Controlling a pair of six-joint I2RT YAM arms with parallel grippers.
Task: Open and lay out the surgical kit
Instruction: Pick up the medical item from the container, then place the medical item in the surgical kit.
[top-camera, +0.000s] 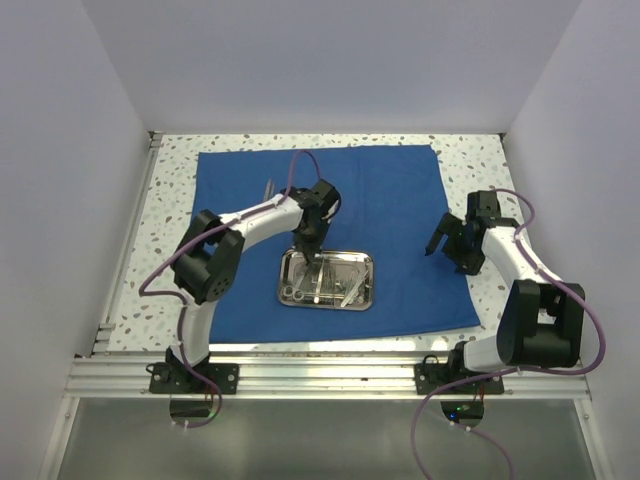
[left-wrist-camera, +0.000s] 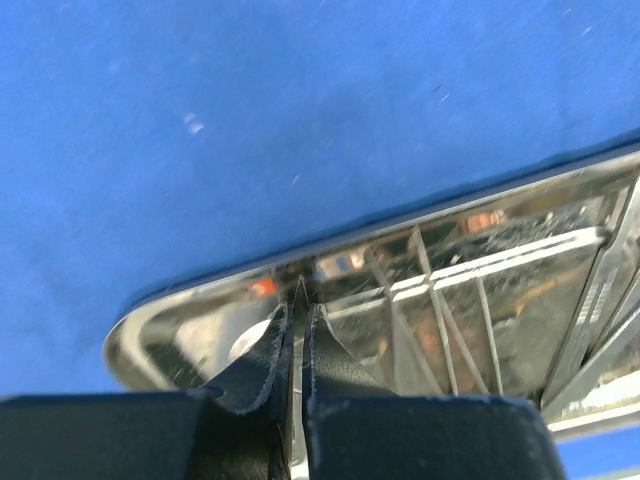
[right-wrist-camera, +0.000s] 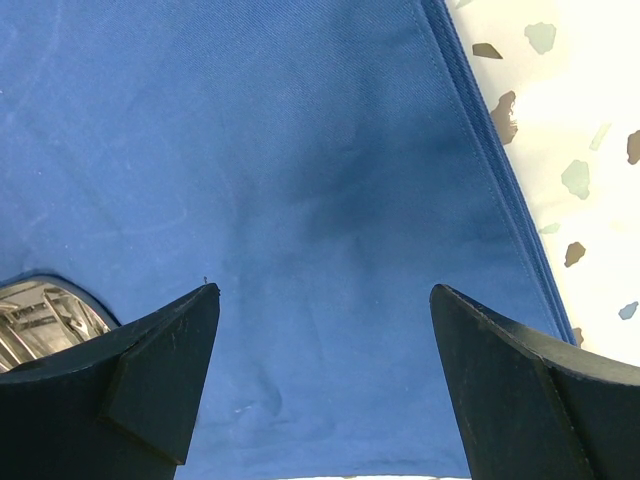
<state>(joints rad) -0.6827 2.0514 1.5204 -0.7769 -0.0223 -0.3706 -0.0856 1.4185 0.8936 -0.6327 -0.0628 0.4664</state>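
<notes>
My left jaws are clenched on a thin steel instrument inside the steel tray, which sits on the blue cloth toward the table's near edge. My right jaws hang released over the cloth's right edge.

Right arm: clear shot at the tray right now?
Probably yes: only flat cloth lies between the open right pincer and the tray. The left pincer, shut on an instrument, occupies its left half; the right half looks unblocked.
</notes>
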